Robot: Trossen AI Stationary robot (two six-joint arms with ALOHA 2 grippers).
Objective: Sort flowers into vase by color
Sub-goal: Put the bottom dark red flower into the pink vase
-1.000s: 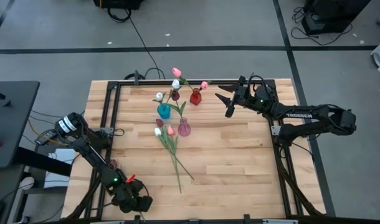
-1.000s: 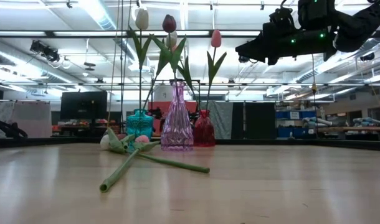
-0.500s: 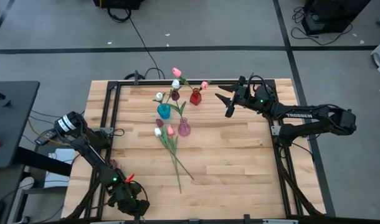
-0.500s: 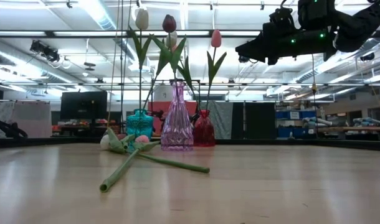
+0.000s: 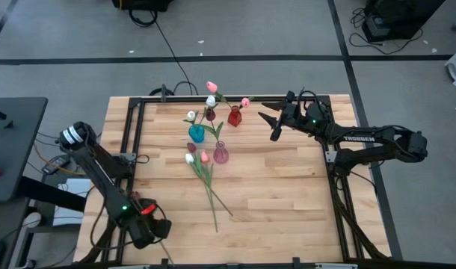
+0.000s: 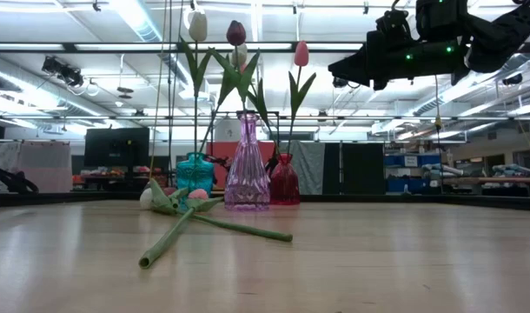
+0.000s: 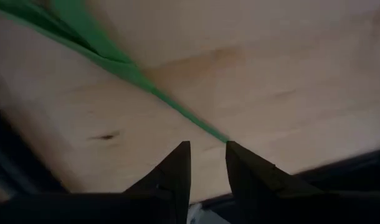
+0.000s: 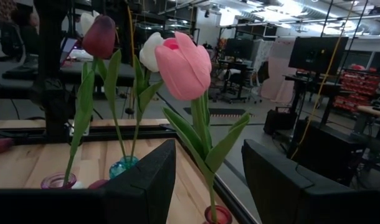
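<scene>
Right gripper (image 5: 273, 125) hovers open and empty beside the red vase (image 5: 235, 116); the left gripper (image 5: 155, 233) is moving, fingers apart, at the near edge. Several flowers stand in vases, while loose tulips (image 5: 205, 175) lie unsorted mid-table, so sorting seems roughly half done.

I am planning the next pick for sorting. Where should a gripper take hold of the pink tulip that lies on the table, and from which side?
Probably at the bare middle of the stem of the lying pink tulip, coming straight down from above. It lies flat, its head close to the purple vase and the other loose heads; the stems spread apart toward the front edge.
</scene>
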